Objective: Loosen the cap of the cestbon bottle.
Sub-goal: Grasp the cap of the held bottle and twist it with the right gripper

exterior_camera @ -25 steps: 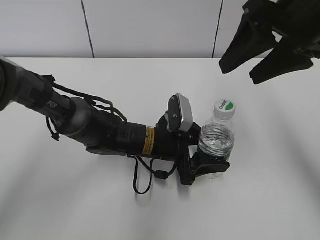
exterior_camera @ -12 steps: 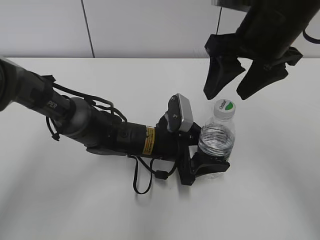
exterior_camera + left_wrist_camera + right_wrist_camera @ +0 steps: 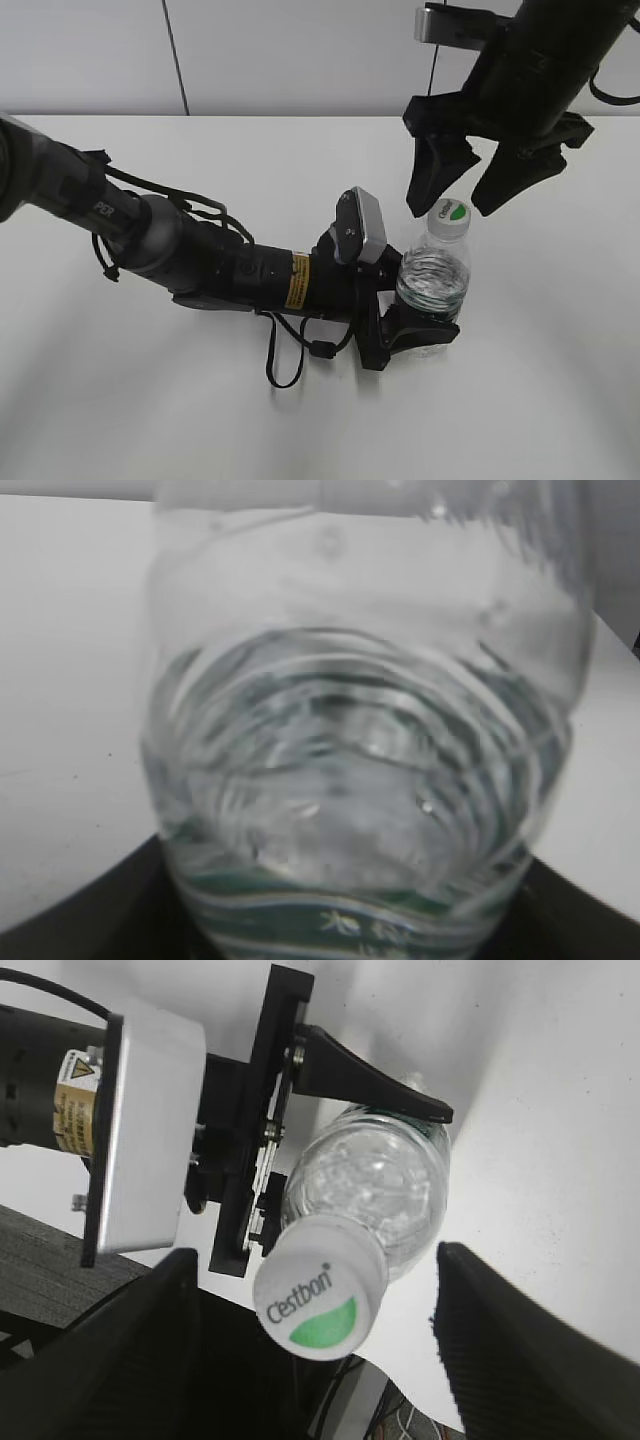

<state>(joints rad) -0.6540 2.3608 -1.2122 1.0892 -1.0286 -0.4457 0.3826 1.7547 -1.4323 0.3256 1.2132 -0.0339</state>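
The cestbon bottle point(image 3: 433, 280) stands upright on the white table point(image 3: 200, 420), clear and ribbed, with water inside. My left gripper point(image 3: 424, 332) is shut on its lower body, near the green label point(image 3: 350, 920); the bottle point(image 3: 360, 760) fills the left wrist view. The white cap point(image 3: 449, 215) with its green mark sits on top. My right gripper point(image 3: 452, 202) hangs open just above it, one finger on each side and neither touching. In the right wrist view the cap point(image 3: 320, 1300) lies between the spread fingers point(image 3: 520, 1340), closer to the left one.
The left arm lies low across the table from the left edge, with a cable loop point(image 3: 290, 365) beneath it and its wrist camera point(image 3: 362, 225) right beside the bottle's neck. A pale panelled wall point(image 3: 300, 50) closes the back of the table.
My right gripper has come down and leftward from the upper right corner and now straddles the cap, still open. The left arm and the bottle have not moved.
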